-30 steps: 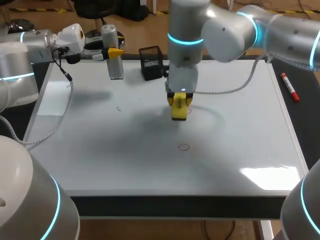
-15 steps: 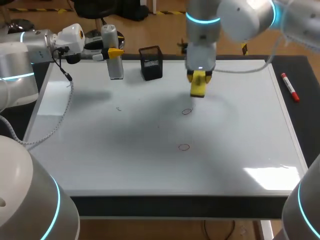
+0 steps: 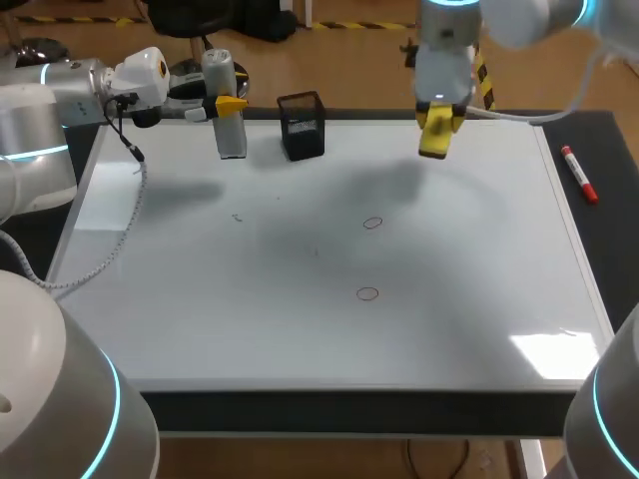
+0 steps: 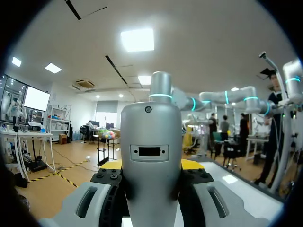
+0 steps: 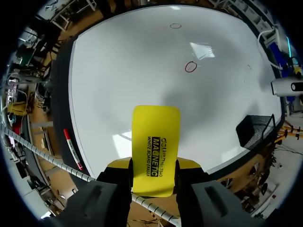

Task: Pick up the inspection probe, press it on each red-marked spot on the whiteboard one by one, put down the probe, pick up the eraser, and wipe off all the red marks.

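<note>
The right gripper (image 3: 437, 122) hangs over the far edge of the whiteboard (image 3: 479, 309), and its two fingers are closed on the yellow eraser (image 5: 155, 142) from both sides. The eraser sticks out ahead of the fingertips and is clear of the board; it casts a soft shadow on the surface below.

Two red circles remain on the whiteboard: one (image 3: 372, 224) near the middle, and the second (image 3: 367, 293) closer to the near edge. In the right wrist view both lie well ahead of the eraser.

The left gripper (image 3: 229, 103) is at the far left part of the board. It grips the inspection probe (image 4: 151, 151) – a silver cylinder that stands upright between the fingers, which press on it from two sides. Whether its lower end touches the board, I cannot tell.

A black mesh basket (image 3: 303, 125) stands on the far edge of the board, between the probe and the eraser. A red marker (image 3: 578, 175) lies on the dark table (image 3: 611, 230), just beside the right edge of the whiteboard.
</note>
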Controlling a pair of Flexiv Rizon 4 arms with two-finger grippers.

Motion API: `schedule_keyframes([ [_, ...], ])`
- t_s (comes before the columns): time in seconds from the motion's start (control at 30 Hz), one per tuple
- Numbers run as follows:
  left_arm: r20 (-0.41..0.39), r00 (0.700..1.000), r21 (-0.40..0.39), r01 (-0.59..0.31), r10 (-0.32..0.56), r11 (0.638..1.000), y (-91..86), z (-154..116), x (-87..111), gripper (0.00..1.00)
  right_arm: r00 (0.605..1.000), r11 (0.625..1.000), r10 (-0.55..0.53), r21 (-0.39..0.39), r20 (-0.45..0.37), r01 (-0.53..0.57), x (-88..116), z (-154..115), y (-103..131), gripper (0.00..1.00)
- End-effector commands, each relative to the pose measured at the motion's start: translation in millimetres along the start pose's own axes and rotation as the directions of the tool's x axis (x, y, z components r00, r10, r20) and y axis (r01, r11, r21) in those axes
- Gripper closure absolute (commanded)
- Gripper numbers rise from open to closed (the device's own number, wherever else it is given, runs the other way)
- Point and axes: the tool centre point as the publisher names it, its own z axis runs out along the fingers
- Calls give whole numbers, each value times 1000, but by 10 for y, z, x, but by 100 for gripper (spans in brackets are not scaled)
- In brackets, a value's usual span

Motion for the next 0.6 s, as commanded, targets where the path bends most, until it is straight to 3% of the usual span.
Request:
schedule_keyframes([
  [0.03, 0, 1000, 0, 0, 0, 1000, -8, 5, -2, 100, 1000, 999, 24, -26, -2, -24, 138, 27, -188, 100],
  [0.37, 0, 1000, 0, 0, 0, 1000, -8, 5, -2, 100, 993, 992, 115, -43, -16, -115, 625, 135, -505, 100],
  [0.6, 0, 1000, 0, 0, 0, 1000, -8, 5, -2, 100, 989, 988, 146, -48, -18, -147, 885, 170, -583, 100],
])
